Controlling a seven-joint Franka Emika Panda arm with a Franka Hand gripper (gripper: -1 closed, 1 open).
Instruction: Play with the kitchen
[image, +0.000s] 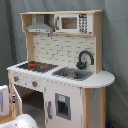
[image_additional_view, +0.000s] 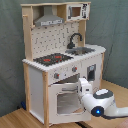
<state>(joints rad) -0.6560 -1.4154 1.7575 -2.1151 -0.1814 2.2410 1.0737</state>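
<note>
The kitchen is a white and light-wood toy unit. It has a black-red hob, a sink, a black faucet, a grey hood and a small microwave. Its windowed oven door stands swung partly outward, and in the first exterior view it shows edge-on beside the dark oven cavity. My gripper sits at the door's free upper edge. The white arm reaches in from the second exterior view's lower right.
A grey-green curtain hangs behind the kitchen. The unit stands on a wooden floor. A narrow cupboard door is below the sink. White arm parts show at the first exterior view's lower left edge.
</note>
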